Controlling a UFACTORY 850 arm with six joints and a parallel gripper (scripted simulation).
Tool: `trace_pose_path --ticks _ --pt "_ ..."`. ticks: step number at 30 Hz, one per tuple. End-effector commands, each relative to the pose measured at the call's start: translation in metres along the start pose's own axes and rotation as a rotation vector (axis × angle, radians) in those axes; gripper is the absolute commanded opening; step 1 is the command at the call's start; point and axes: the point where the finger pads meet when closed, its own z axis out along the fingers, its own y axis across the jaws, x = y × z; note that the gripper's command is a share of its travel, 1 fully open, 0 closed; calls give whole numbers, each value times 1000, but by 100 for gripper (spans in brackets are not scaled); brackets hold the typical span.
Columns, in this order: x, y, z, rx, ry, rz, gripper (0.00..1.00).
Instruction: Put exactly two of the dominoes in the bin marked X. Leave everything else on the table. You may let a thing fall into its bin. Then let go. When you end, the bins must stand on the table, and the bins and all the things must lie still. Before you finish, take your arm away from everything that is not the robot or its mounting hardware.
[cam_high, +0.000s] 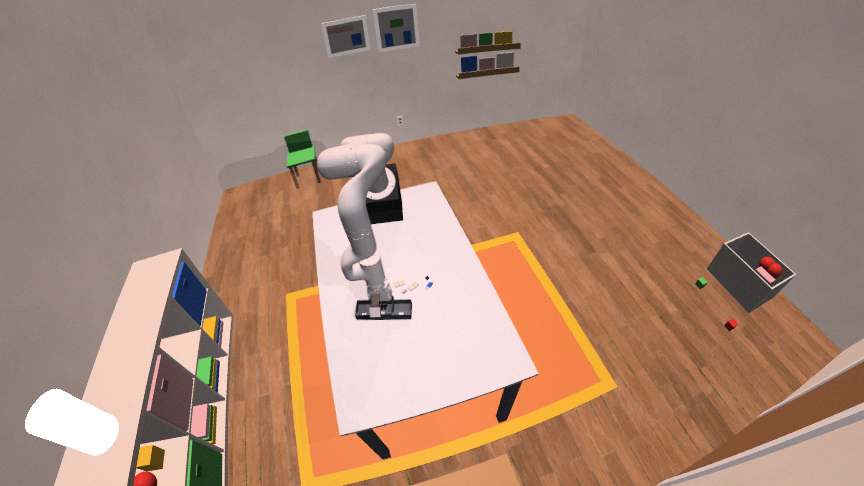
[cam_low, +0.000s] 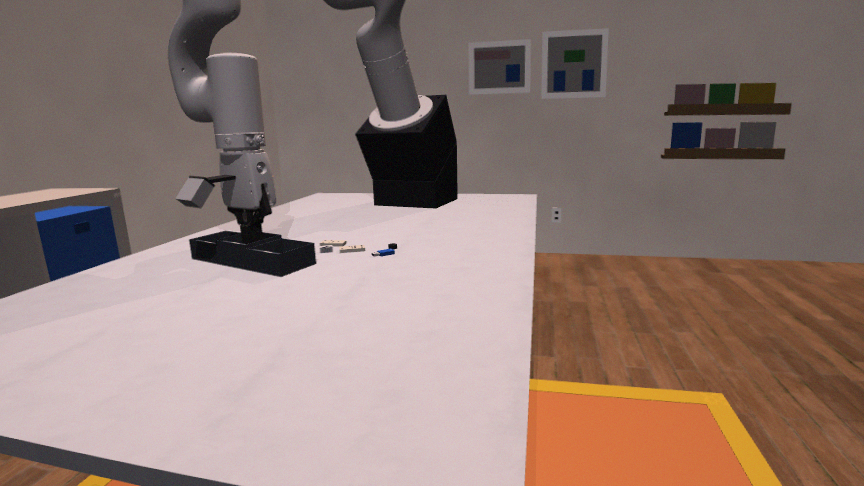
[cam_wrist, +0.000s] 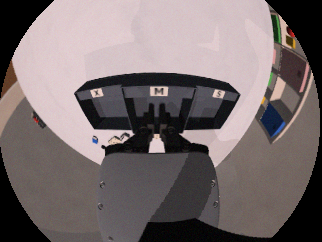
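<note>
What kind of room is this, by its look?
Probably a child's playroom. A cubby shelf holds coloured bins, a small green chair stands by the wall, and a toy box sits on the wood floor with blocks beside it.
</note>
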Motion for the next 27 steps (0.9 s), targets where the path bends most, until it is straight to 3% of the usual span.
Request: trace_pose_path --ticks 1,9,17,23,27 --pt "1 0 -7 0 1 0 7" --pt "1 0 -15 0 1 0 7" --pt "1 0 -45 0 1 0 7" --pt "1 0 -45 0 1 0 7" --pt "2 -20 -45 0 1 0 7"
